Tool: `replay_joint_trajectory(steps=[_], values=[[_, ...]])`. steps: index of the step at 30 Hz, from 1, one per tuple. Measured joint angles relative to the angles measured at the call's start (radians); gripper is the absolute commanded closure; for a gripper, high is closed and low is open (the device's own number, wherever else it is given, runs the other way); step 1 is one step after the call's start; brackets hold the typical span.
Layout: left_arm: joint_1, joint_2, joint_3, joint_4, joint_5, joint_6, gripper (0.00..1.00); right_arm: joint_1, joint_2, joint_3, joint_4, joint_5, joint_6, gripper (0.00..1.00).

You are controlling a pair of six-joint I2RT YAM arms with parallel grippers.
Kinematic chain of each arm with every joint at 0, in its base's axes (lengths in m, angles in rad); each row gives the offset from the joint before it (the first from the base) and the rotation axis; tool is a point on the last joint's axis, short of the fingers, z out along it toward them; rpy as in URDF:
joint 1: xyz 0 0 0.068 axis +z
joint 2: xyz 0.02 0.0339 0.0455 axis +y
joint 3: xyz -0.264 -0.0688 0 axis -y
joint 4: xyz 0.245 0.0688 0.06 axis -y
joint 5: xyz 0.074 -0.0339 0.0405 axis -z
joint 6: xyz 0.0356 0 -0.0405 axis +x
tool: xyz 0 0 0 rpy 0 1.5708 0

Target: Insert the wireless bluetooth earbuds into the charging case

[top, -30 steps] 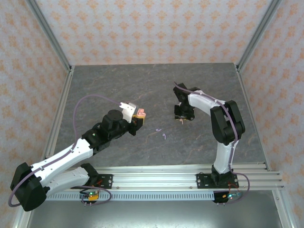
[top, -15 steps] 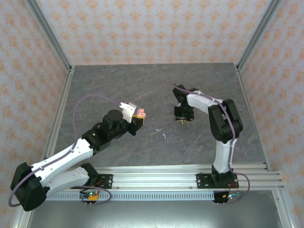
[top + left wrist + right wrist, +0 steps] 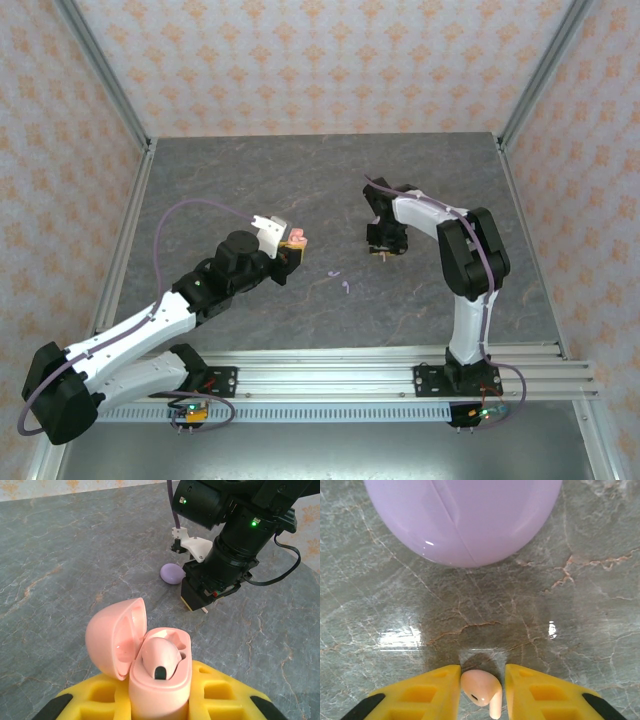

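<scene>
Earbud [image 3: 479, 686] on table between R gripper's open fingers (L gripper [image 3: 160, 702]: case [image 3: 161, 677])

Lab robot cell: wallpapered panels [image 3: 300, 60], aluminium frame [image 3: 103, 75], stone-look table [image 3: 250, 180]

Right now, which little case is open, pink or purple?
The pink case: its lid is flipped back, showing an earbud inside. The purple case lies shut on the table.
</scene>
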Motion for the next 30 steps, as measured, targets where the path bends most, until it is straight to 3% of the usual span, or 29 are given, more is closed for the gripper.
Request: replay_joint_trajectory(steps=[15, 24, 30], values=[[0.0, 0.053, 0.0, 0.002, 0.025, -0.006, 0.97, 0.0, -0.009, -0.006, 0.006, -0.007, -0.063, 0.8], [0.0, 0.225, 0.0, 0.032, 0.072, -0.007, 0.97, 0.001, -0.082, -0.1, 0.094, -0.062, -0.116, 0.81], [0.0, 0.356, 0.0, 0.142, 0.125, -0.007, 0.97, 0.007, -0.18, -0.146, 0.149, -0.129, -0.119, 0.8]])
